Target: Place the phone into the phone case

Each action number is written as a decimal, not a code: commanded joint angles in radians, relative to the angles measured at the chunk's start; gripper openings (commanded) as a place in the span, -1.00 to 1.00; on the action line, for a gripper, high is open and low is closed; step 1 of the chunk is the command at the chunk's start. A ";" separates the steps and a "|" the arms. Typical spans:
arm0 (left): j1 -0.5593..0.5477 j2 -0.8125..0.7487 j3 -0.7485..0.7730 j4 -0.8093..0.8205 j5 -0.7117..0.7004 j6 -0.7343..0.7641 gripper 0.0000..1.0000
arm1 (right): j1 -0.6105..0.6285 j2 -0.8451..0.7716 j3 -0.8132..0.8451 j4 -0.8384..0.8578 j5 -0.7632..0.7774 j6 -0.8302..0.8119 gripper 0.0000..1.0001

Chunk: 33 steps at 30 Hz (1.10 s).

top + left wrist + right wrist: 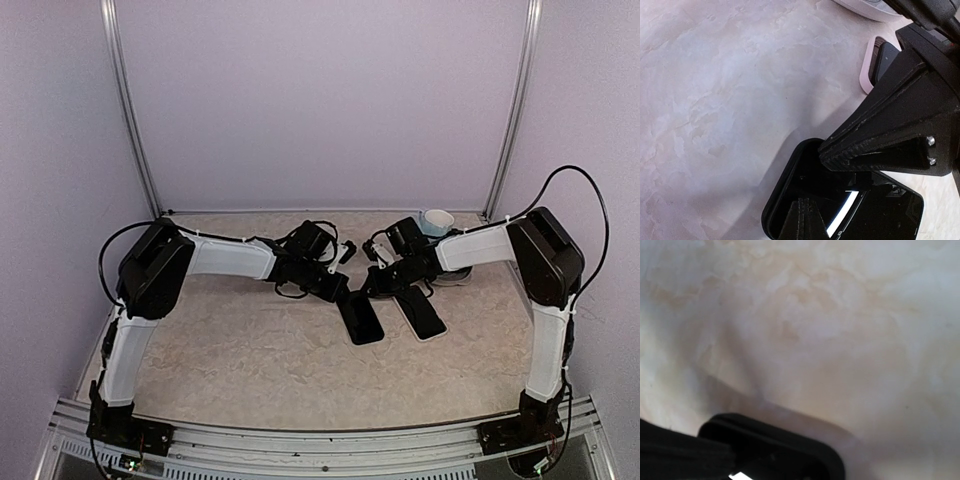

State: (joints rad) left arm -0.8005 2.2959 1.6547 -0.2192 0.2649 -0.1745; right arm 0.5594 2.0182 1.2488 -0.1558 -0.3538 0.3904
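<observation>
A black phone case (782, 197) lies open side up on the marble table; it also shows in the top view (362, 320) and the right wrist view (790, 447). A black phone (892, 215) with a glossy screen lies flat inside the case. My left gripper (804, 205) is shut and empty, its tip over the inside of the case. My right gripper (824, 150) is shut and empty, its tip on the case's end by the phone. In the top view both grippers, left (338, 288) and right (380, 287), meet at the case's far end.
A second dark phone in a pale pink case (869, 67) lies just right of the black one, also in the top view (425, 315). A white round object (865, 6) and a blue-and-white cup (436, 222) stand behind the right gripper. Metal frame posts stand at the back corners.
</observation>
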 commanded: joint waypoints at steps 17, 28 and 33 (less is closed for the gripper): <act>0.155 -0.327 -0.286 0.033 -0.043 -0.135 -1.00 | 0.050 0.015 0.184 -0.094 -0.076 -0.033 -1.00; 0.114 -0.252 -0.240 0.014 -0.034 -0.134 -1.00 | 0.070 0.091 0.170 -0.102 -0.069 -0.050 -1.00; 0.103 -0.235 -0.226 -0.003 -0.043 -0.127 -1.00 | 0.060 0.172 0.126 -0.142 -0.049 -0.050 -1.00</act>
State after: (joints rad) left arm -0.6899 2.0415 1.3849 -0.2066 0.2279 -0.3084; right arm 0.6235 2.1235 1.4132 -0.2302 -0.4385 0.3531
